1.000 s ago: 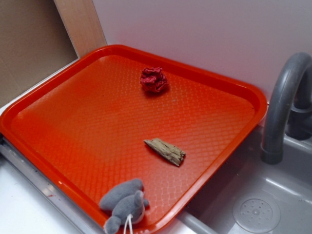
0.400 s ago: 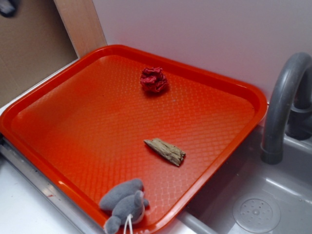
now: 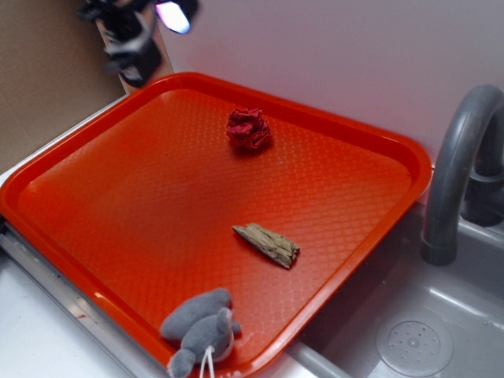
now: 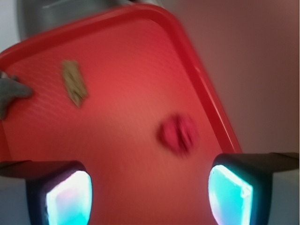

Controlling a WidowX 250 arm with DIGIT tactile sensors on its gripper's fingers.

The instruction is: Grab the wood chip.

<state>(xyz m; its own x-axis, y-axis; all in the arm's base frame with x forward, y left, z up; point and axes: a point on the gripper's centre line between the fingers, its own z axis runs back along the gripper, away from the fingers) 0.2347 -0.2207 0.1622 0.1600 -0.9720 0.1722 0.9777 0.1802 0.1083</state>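
The wood chip point(image 3: 267, 244) lay flat on the orange tray point(image 3: 118, 205), in the half nearer the sink and a little toward the front edge. In the exterior view its long axis ran diagonally, from upper left down to lower right. The narrower, pointed end faced upper left, toward the middle of the tray, and the blunter, wider end faced the tray's sink-side rim. Rough grain ran along its length. Nothing touched it. In the blurred wrist view the wood chip point(image 4: 74, 83) appeared as a pale tan sliver near the far left part of the tray point(image 4: 206, 93), its length running roughly away from the camera.

No writing, brand or label could be read on any item in either view.

A grey plush toy point(image 3: 201, 327) rested on the tray's front rim, near the chip but apart from it. A red ruffled fabric ball point(image 3: 249, 129) sat toward the back of the tray, well apart from the chip. Beside the tray stood a grey faucet point(image 3: 461, 157) over a grey sink point(image 3: 441, 315) with a round drain point(image 3: 414, 343).

The gripper point(image 3: 130, 31) hung above the tray's far left corner, well apart from the chip. In the wrist view its two fingers point(image 4: 65, 197) stood wide apart with nothing between them, their lit pads glowing cyan.
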